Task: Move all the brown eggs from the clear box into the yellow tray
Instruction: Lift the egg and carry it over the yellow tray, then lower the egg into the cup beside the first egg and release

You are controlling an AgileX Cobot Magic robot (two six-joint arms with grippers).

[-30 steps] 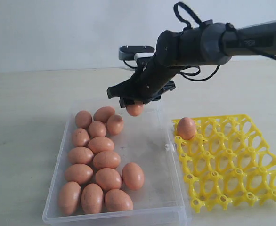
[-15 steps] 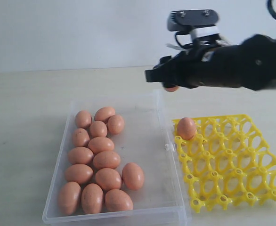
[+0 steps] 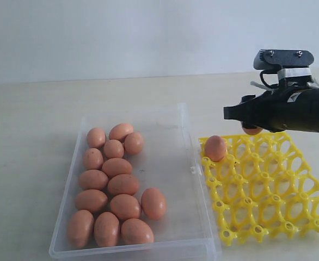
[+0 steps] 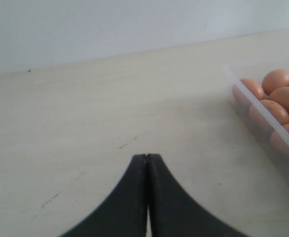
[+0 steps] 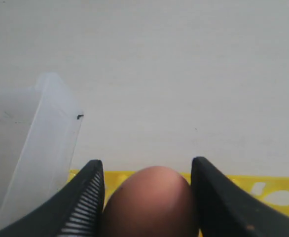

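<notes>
my right gripper [image 3: 251,129] clamped on one smooth brown egg [image 5: 149,202], hanging above far edge of bright yellow lattice egg tray [image 3: 268,187]. second egg [image 3: 215,148] seated in tray corner cell nearest box. i count fourteen brown eggs [image 3: 116,167] in large clear plastic box [image 3: 173,163]. left gripper [image 4: 147,159] pinched shut, empty, over bare table [image 4: 85,123] beside box.

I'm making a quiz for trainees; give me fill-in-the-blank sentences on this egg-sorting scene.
The pincer gripping a smooth orange-brown egg belongs to the ____ arm.
The bright yellow plastic lattice tray seats ____ egg.
The large clear plastic box holds ____ eggs.
The left pincer is empty and ____.
Missing: right; one; fourteen; shut.
</notes>
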